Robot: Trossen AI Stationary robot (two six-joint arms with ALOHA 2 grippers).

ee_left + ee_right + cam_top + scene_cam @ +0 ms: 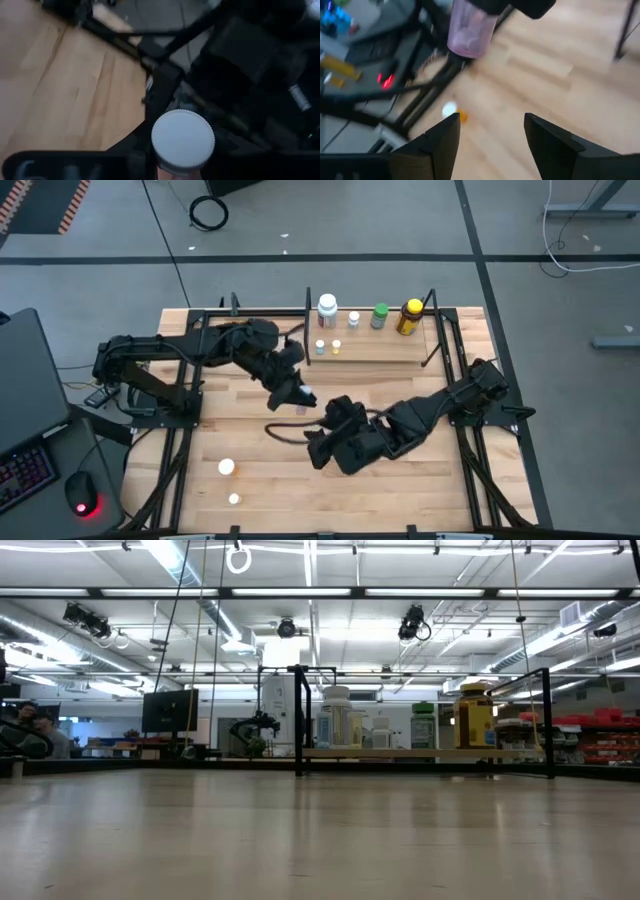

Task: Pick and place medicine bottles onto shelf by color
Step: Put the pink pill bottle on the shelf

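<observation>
Left gripper (303,393): raised over the middle of the wooden table (250,440), pinching a small bottle with a ribbed white cap (183,138); the right wrist view shows this bottle's translucent pinkish body (469,29) hanging beneath the dark fingers, clear of the tabletop. Right gripper (490,140): near the left one, lower over the table centre, fingers spread apart with nothing between them, only bare planks below. Shelf (370,345): narrow light-wood plank at the table's far edge, framed by thin black metal posts. Along its back stand a larger white labelled bottle (327,310), a tiny white bottle (354,320), a green-capped bottle (379,316) and a brown yellow-capped bottle (409,317); nearer its front edge stand two tiny bottles (328,347), too small to tell their colours apart with certainty. Two further small white-topped bottles (227,468) rest on the table's near-left part, well apart from the shelf; one shows an orange body in the right wrist view. Hidden or unclear: the held bottle's label and contents cannot be read; the left gripper's fingers are largely lost in dark blur in its own wrist view; both arms are absent from the low view. Table surface: pale, smooth joined boards.
</observation>
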